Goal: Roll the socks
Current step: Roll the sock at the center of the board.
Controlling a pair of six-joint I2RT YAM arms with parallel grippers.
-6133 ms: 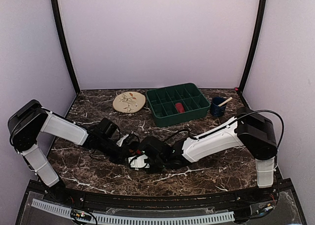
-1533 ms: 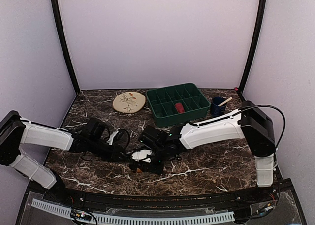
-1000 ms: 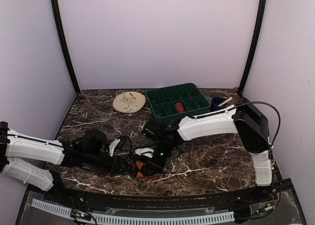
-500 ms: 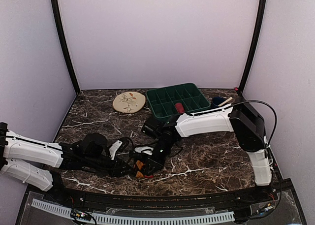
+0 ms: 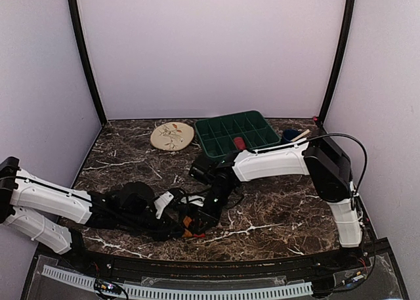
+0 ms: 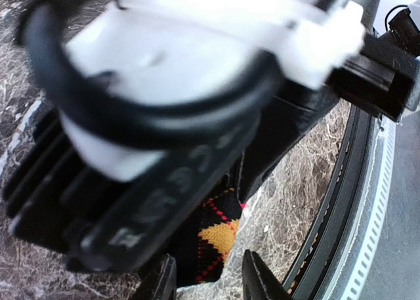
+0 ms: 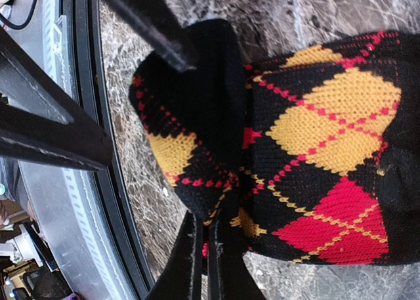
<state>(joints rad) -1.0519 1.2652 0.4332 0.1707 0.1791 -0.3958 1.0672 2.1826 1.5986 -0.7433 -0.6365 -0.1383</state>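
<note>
So the sock bundle [image 7: 308, 155], black argyle with yellow and red diamonds, sits on the marble table [image 5: 282, 214] right near the front edge, in between the 2 arms. The right gripper [image 7: 206, 267] has its jaws pinched almost fully together on a fold at the bundle's edge, so it's got hold of the knit. The left gripper [image 6: 207, 283] is spread open, and its wrist view is mostly blocked by the other arm's wrist. 1 of its fingers [image 7: 154, 27] has its tip at the dark cuff, but can't tell if it's inside the cuff or just resting on top. It isn't clamping anything that shows.

Looks like the last bit of the roll, turning the cuff over the bundle to lock it. To do that well, my guess is the right one should hold its pinch steady and not tug, since the roll looks loose and could unwind. The left needs 1 finger properly under the cuff lip, then stretch it wide and pull it over the fat part slowly. The 2 claws are crowded together, so small moves, or they'll knock each other. The green tray [image 5: 223, 158] is well apart at the back, no issue there.
</note>
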